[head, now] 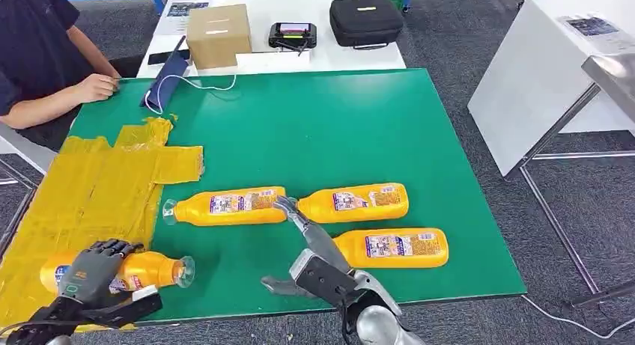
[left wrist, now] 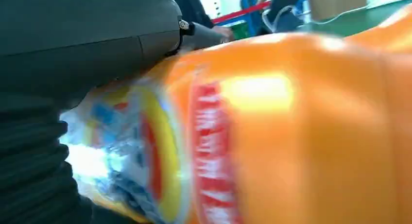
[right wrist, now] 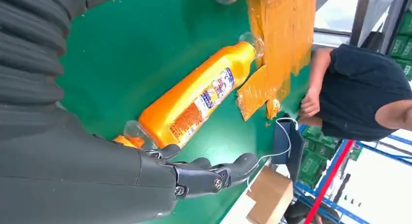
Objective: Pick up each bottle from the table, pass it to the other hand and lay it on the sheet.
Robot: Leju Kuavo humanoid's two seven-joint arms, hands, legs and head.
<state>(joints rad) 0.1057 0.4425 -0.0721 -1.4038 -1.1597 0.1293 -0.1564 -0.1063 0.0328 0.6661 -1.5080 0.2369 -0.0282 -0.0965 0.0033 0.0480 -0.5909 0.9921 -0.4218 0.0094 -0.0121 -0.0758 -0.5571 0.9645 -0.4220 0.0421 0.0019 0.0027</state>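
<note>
Orange bottle (head: 142, 272) under left hand (head: 91, 271) fingers; right hand (head: 311, 240) outstretched, empty.

Under my left hand (head: 93, 270), an orange bottle (head: 146, 270) with a blue, yellow and red label, on yellow sheet (head: 90, 188); green table (head: 314, 120) beyond.

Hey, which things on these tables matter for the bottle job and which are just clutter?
Job: four orange bottles, yellow sheet, left robot hand, right robot hand.

Clutter: cardboard box, black case, handheld controller, blue pouch.
</note>
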